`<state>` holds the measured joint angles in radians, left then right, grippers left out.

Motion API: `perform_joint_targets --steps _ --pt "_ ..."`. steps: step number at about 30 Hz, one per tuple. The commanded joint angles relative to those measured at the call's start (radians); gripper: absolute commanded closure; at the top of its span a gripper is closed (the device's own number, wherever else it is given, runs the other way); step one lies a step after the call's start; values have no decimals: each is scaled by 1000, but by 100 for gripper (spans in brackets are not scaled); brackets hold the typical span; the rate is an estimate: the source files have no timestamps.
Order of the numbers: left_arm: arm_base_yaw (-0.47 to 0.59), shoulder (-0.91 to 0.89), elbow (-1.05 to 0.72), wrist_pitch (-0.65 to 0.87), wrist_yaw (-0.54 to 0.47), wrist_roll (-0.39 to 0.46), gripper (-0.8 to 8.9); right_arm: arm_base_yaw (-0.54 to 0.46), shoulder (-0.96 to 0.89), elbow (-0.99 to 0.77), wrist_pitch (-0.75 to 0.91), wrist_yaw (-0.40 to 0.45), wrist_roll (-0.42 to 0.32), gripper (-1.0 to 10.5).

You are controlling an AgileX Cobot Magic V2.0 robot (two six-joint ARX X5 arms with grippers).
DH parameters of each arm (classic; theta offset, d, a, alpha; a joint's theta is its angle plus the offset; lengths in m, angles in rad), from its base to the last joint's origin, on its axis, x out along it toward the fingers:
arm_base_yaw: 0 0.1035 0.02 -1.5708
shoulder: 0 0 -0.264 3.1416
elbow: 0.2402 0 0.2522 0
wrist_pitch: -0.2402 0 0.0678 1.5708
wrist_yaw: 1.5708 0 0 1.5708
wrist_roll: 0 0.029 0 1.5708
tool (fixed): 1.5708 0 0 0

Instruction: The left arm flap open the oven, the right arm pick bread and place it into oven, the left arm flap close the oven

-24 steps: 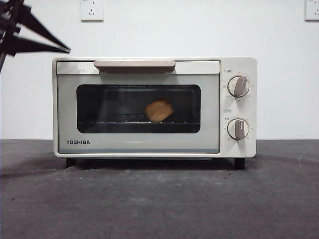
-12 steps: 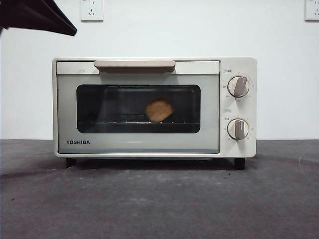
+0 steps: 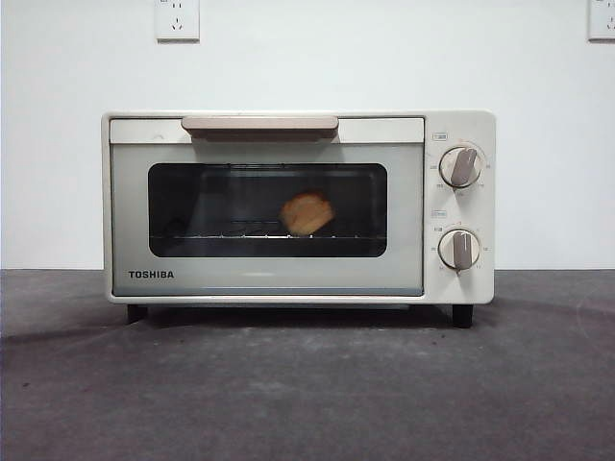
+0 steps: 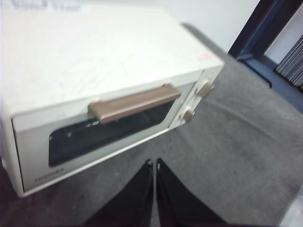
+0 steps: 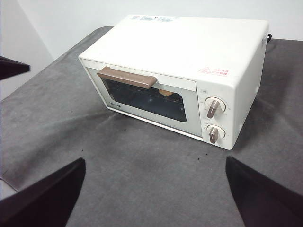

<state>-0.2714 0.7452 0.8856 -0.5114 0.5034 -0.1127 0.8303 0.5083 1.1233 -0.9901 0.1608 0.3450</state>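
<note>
Oven (image 3: 288,279) shell smooth cream enamel-like finish, window (image 3: 267,209) dark glossy glass, handle (image 3: 259,124) matt beige, bread (image 3: 307,213) golden-brown crust, surface (image 3: 307,394) grey, matt, cloth-like

i read "toshiba" in dark capitals at the lower left of the oven (image 3: 298,206) door, below the glass window. small markings ring the two knobs (image 3: 459,166), too tiny to read. a reddish sticker (image 5: 215,71) on top is illegible.
</note>
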Motion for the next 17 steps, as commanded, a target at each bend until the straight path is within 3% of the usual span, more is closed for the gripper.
perform_joint_targets --steps 1,2,3,4,5,17 --pt "-5 -19 24 13 1 21 798 8 6 16 11 4 6 502" --pt "-5 -29 24 11 1 22 796 8 6 16 11 4 7 627" --pt "-5 -37 24 11 1 22 794 8 6 16 11 4 6 851" --pt "-5 -40 24 11 1 23 794 8 6 16 10 5 -1 972" --pt "-5 -42 24 11 1 23 794 8 6 16 11 6 -13 920" --pt "-5 -42 24 10 1 23 794 8 5 16 41 5 -19 923"
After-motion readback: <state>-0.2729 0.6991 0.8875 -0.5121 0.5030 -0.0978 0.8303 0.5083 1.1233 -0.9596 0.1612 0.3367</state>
